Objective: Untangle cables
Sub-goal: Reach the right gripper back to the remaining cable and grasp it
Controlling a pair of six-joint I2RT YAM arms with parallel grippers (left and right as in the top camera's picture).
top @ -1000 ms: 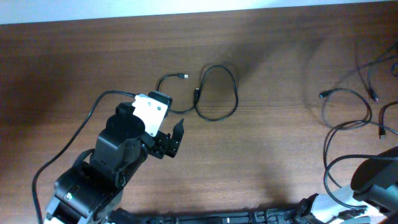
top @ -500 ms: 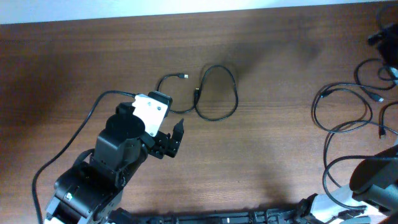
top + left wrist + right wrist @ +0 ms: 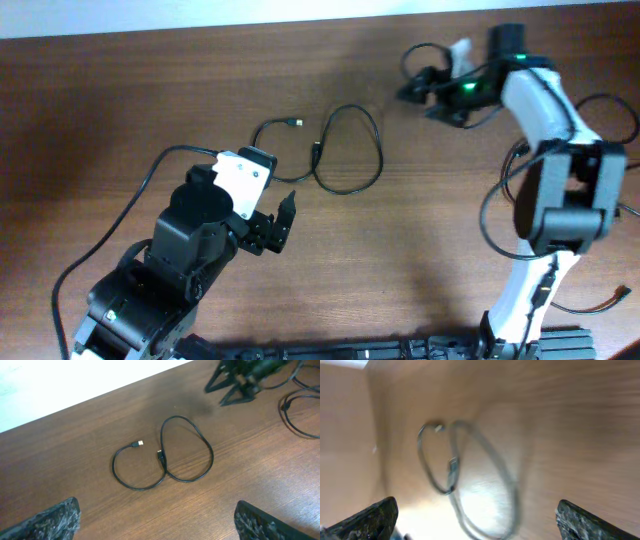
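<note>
One thin black cable [image 3: 380, 160] lies on the wooden table in two flat loops, with a small plug [image 3: 297, 123] at its left end. The left wrist view has it straight ahead [image 3: 166, 471], and it shows blurred in the right wrist view [image 3: 452, 467]. My left gripper [image 3: 280, 225] hovers open just in front of the loops, nothing between its fingers [image 3: 55, 520]. My right gripper [image 3: 412, 82] hangs open above the table to the right of the loops and behind them, pointing left and empty. It also shows in the left wrist view [image 3: 240, 382].
More thin black cables [image 3: 283, 407] lie at the table's right side, partly covered by the right arm [image 3: 560, 190]. The table's back edge [image 3: 300, 22] meets a white wall. The left arm's body [image 3: 190, 250] fills the front left.
The right arm has swung in from beyond the right edge to the back of the table near the loops, its jaws now wide open. The left arm and the looped cable have not moved.
</note>
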